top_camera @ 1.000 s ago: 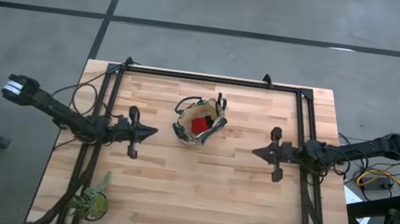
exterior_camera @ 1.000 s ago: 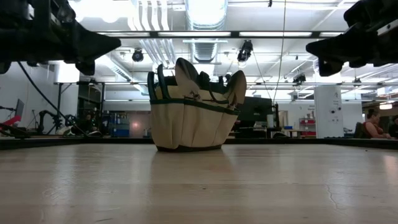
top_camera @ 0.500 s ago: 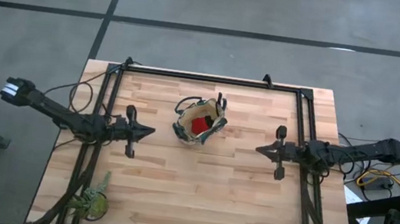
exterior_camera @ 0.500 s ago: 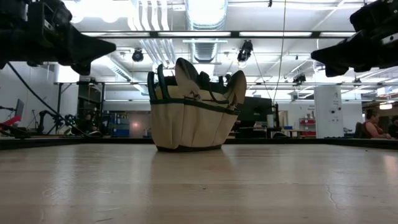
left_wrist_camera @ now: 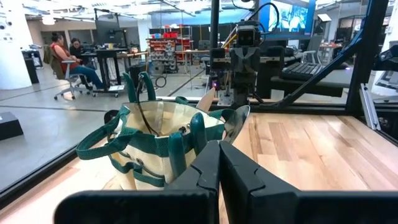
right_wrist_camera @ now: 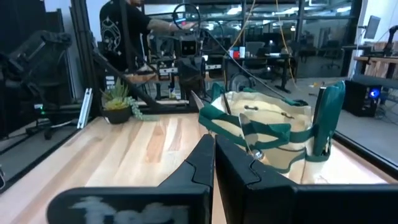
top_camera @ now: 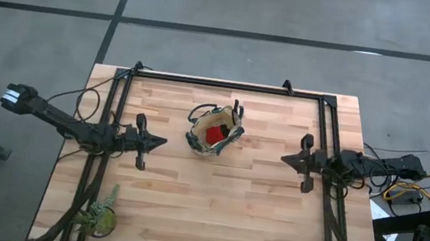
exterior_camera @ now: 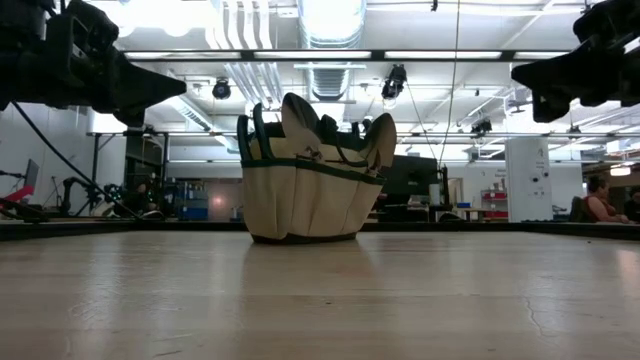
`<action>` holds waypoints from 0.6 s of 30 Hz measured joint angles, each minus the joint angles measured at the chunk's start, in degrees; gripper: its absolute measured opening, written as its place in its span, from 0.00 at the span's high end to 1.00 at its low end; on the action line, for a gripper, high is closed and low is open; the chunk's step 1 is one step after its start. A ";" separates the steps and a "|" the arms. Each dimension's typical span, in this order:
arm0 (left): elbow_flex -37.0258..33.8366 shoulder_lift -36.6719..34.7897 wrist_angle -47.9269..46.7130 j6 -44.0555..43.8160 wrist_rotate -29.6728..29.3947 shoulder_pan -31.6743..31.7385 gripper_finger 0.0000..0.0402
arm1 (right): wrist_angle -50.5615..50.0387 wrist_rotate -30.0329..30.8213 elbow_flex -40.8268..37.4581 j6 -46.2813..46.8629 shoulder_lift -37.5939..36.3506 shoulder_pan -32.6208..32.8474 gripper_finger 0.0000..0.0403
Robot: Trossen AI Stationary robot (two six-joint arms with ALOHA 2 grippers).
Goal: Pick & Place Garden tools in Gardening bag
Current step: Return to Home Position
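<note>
The gardening bag, tan with dark green trim, stands upright on its base at the table's middle, toward the far side. Garden tools sit inside it: a red item and two silver trowel blades sticking up above the rim. My left gripper hangs shut and level to the bag's left, its tips pointing at the bag. My right gripper hangs shut and level farther off on the bag's right. Neither holds anything.
A small green potted plant stands at the table's near left corner. A black frame runs along the far edge and down both sides. Bare wood lies in front of the bag. People sit and stand in the room beyond.
My right gripper has drawn back, level and still shut, toward the table's right edge, away from the bag. The bag and its tools have kept still.
</note>
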 joint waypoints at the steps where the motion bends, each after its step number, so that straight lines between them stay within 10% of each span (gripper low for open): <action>1: 0.00 0.00 0.01 0.00 0.01 0.00 0.98 | 0.04 0.00 0.00 0.04 0.01 0.00 0.98; 18: 0.00 0.02 0.02 -0.07 0.01 0.00 0.98 | -0.06 0.09 0.00 -0.04 0.44 0.00 0.98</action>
